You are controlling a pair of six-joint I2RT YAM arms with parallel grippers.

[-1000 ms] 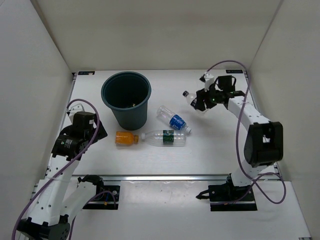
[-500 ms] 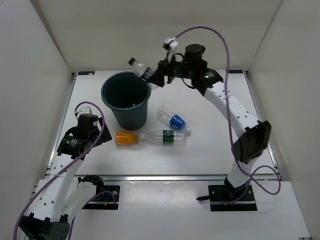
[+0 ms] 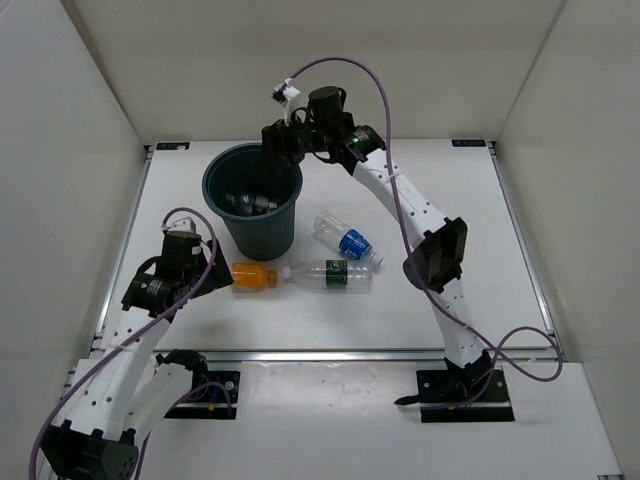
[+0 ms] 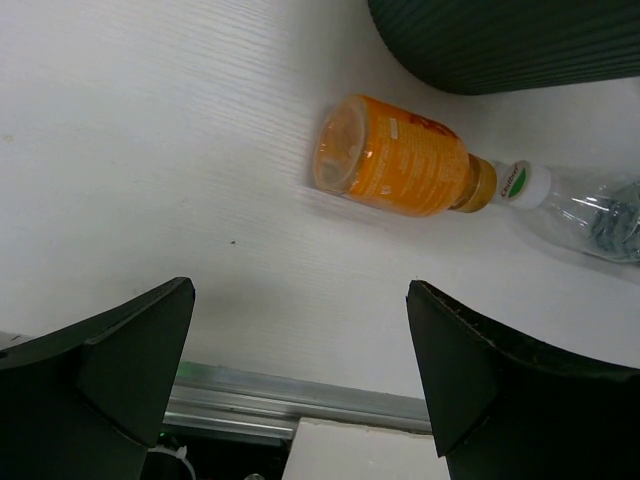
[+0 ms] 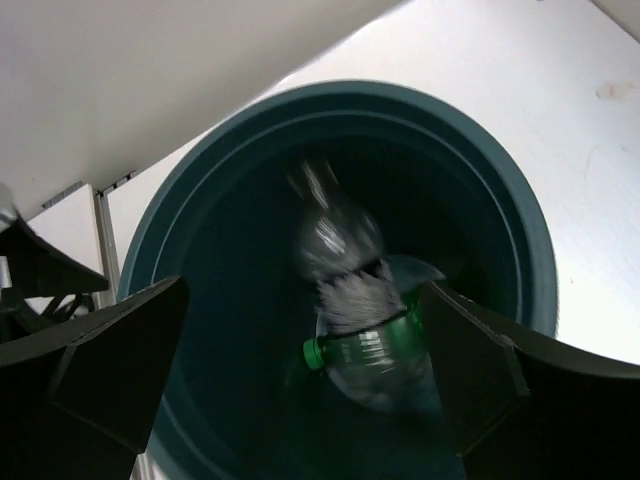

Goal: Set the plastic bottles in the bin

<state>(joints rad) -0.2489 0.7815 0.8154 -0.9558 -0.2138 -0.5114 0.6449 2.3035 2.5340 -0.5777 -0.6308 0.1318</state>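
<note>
Right jaws: wide apart, gripping nothing.
Bin [image 5: 520,230]: directly beneath the right jaws.
Clear bottle [image 5: 345,270]: blurred, inside the bin, below the right jaws.
Left jaws: wide apart, empty.
Orange bottle [image 4: 400,160]: on its side on the surface [image 4: 150,150], ahead of the left jaws, untouched.

White surface boxed in by plain white walls

The surface [image 3: 440,300] is pale with a faint grain and carries one tiny dark speck [image 4: 233,241]. A metal rail [image 3: 330,353] runs along its near edge, and small black brackets [image 3: 172,146] sit at its far corners. Walls [image 3: 60,150] rise at the left, back and right.
</note>
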